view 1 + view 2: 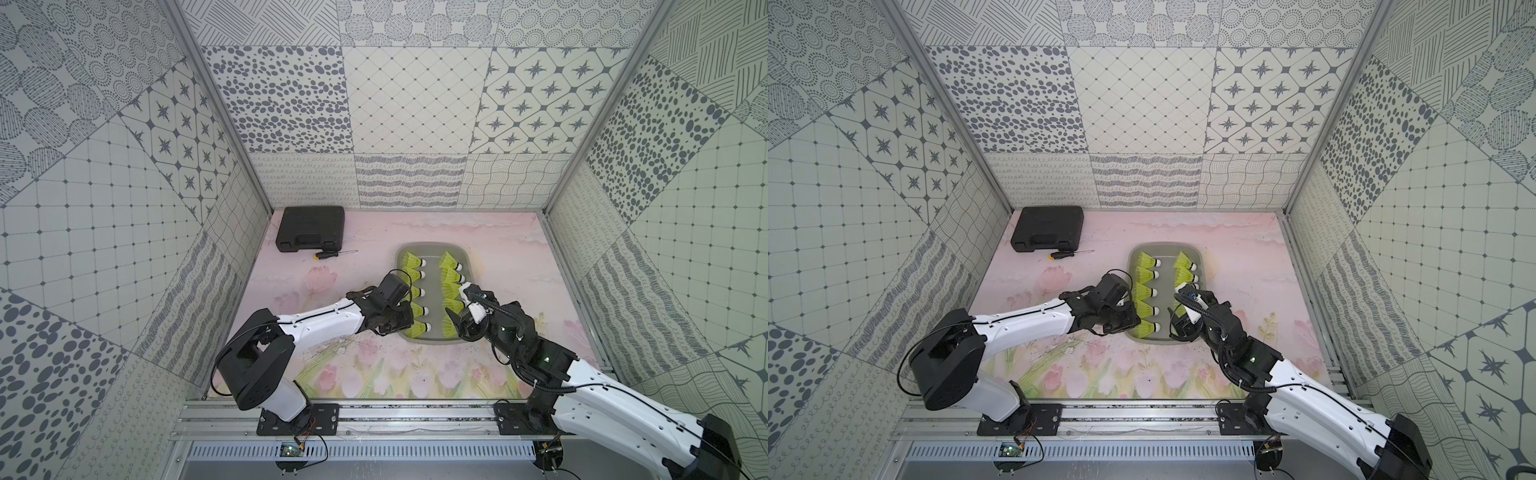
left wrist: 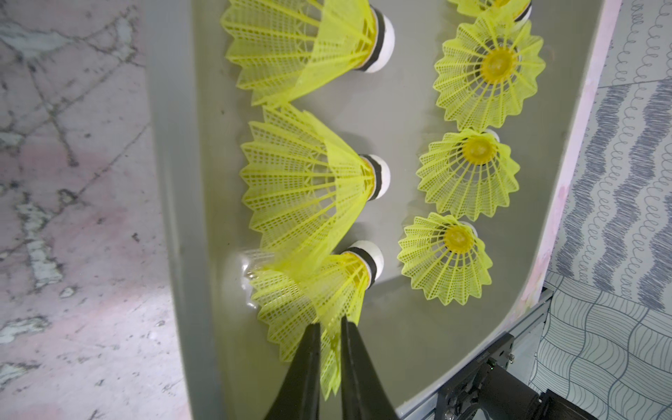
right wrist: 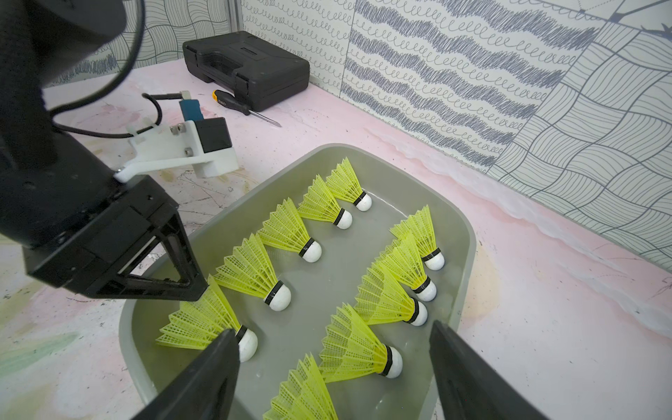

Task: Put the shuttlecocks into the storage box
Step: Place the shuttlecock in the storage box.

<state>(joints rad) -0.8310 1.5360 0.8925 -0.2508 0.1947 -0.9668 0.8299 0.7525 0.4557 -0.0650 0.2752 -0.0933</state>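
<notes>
A black case and a screwdriver lay far left, well apart from the storage box. Inside it ten shuttlecocks lay in two rows. The left gripper pinched the skirt of the nearest shuttlecock; the right gripper hung over them, jaws wide.

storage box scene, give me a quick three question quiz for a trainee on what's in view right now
1. True or false: all the shuttlecocks in view lie inside the storage box.
2. The right gripper is: A open above the box; B shut on a shuttlecock; C shut and empty.
3. Fill in: the left gripper pinches one shuttlecock by its yellow ____.
Key: 1 true; 2 A; 3 skirt.
</notes>
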